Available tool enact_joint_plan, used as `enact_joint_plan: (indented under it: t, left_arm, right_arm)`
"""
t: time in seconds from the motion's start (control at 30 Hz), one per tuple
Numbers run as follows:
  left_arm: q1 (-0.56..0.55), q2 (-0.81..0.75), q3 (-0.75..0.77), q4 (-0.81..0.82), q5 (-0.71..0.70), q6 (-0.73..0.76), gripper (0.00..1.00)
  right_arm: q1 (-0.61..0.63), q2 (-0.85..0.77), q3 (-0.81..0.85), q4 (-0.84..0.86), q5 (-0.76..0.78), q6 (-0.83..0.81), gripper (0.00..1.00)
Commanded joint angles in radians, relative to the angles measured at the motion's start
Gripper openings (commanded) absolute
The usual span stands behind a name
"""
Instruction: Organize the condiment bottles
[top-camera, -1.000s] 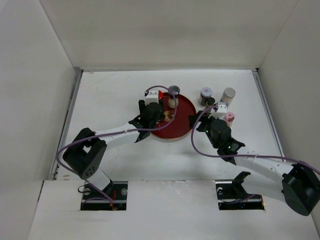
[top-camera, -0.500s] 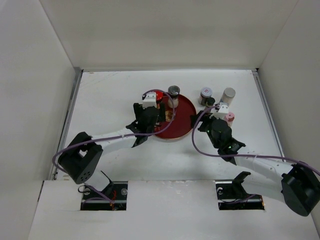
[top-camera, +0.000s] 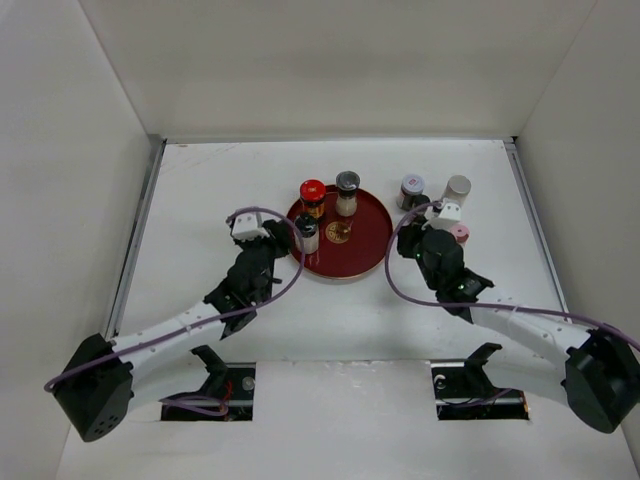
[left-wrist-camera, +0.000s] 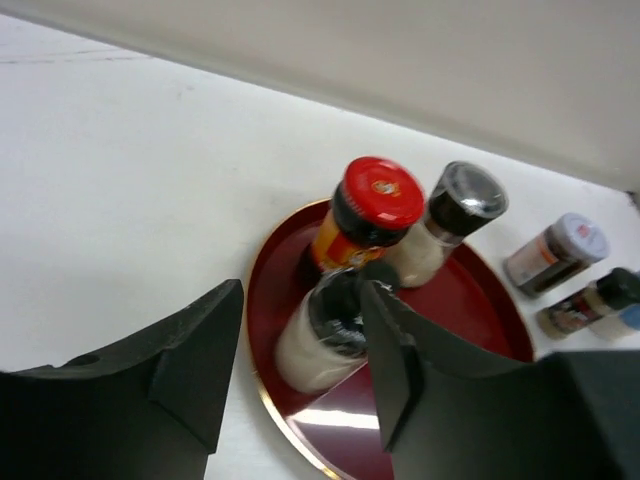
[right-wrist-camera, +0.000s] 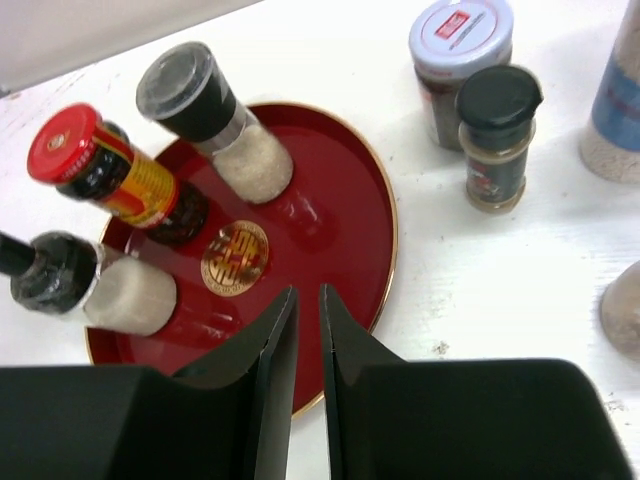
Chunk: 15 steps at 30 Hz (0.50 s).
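White bench (top-camera: 200, 180) is carrying three condiment bottles (top-camera: 312, 190) on the red tray (top-camera: 372, 238); four more are standing upright right of it, nearest my closed, empty right pincer (right-wrist-camera: 306, 292). My left pincer (left-wrist-camera: 302, 300) is hanging open.

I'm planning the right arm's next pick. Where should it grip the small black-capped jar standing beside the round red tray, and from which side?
Probably the body just under the cap of the small black-capped jar, coming from the near side: it stands upright, a silver-lidded jar crowds it behind, and its front is free. The right gripper is shut, so open first.
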Motion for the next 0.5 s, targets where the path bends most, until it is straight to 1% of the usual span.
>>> enact_joint_plan:
  t: [0.0,0.03,0.1,0.17,0.2,0.27,0.37,0.4,0.47]
  left_arm:
    - [0.011,-0.064,-0.076,0.061,-0.073,-0.02,0.41]
    - [0.013,-0.079,-0.093,0.057,-0.08,-0.026,0.37]
    - [0.011,-0.098,-0.126,0.052,-0.083,-0.041,0.32]
    - [0.017,-0.104,-0.153,0.06,-0.083,-0.058,0.31]
    - [0.02,-0.105,-0.16,0.063,-0.083,-0.064,0.31]
    - [0.023,-0.104,-0.179,0.08,-0.083,-0.075,0.31]
    - [0.028,-0.092,-0.222,0.146,-0.083,-0.103,0.35]
    - [0.036,-0.079,-0.231,0.173,-0.078,-0.104,0.37]
    - [0.043,-0.052,-0.236,0.202,-0.061,-0.104,0.43]
  right_arm:
    - [-0.015,-0.009,0.103,-0.05,0.052,-0.015,0.21]
    - [-0.022,-0.003,0.129,-0.076,0.061,-0.015,0.22]
    - [-0.038,0.023,0.185,-0.116,0.07,-0.038,0.25]
    - [-0.071,0.049,0.233,-0.139,0.087,-0.066,0.29]
    - [-0.088,0.059,0.253,-0.15,0.099,-0.075,0.33]
    - [-0.133,0.082,0.284,-0.158,0.125,-0.09,0.48]
    - [-0.222,0.118,0.328,-0.168,0.141,-0.142,0.72]
    - [-0.251,0.128,0.342,-0.178,0.145,-0.15,0.78]
    - [-0.309,0.161,0.377,-0.207,0.136,-0.167,0.86]
